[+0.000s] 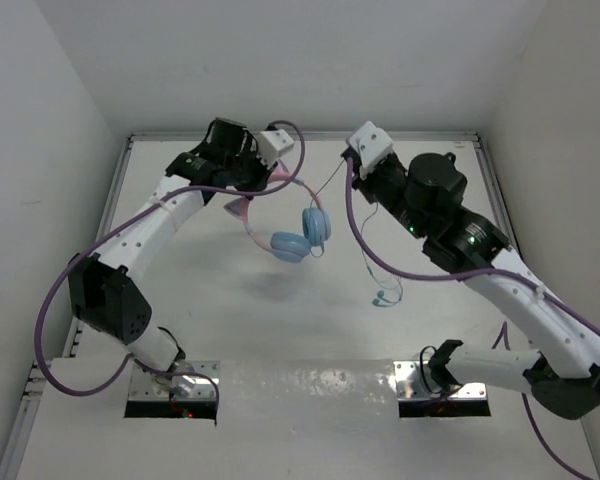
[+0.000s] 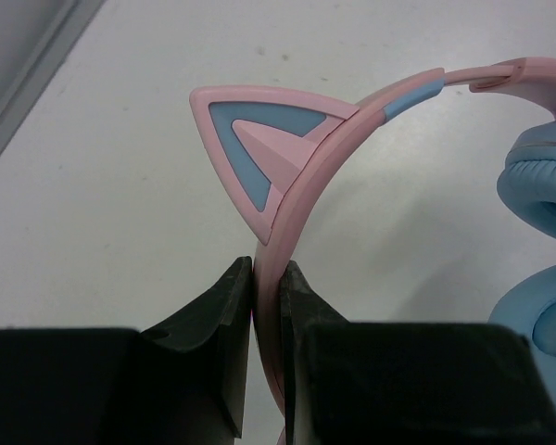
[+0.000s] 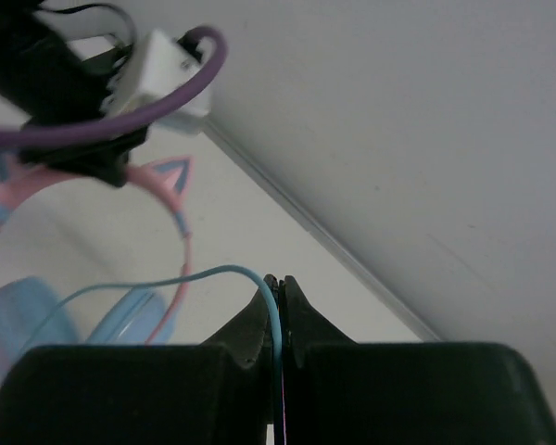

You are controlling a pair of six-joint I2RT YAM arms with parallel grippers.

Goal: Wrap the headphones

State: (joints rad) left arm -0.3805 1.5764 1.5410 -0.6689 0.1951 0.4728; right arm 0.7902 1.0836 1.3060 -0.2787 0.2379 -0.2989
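The left gripper (image 2: 267,273) clamps nearly shut on the pink headband (image 2: 301,171) of the headphones (image 1: 302,235), just 12 o'clock of the table's (image 1: 280,330) centre, while the right gripper (image 3: 276,283), at their 1 o'clock, pinches the cable (image 3: 167,283).

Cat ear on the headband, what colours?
Cat ear: pink frame and centre, light blue inset; best in left wrist view.
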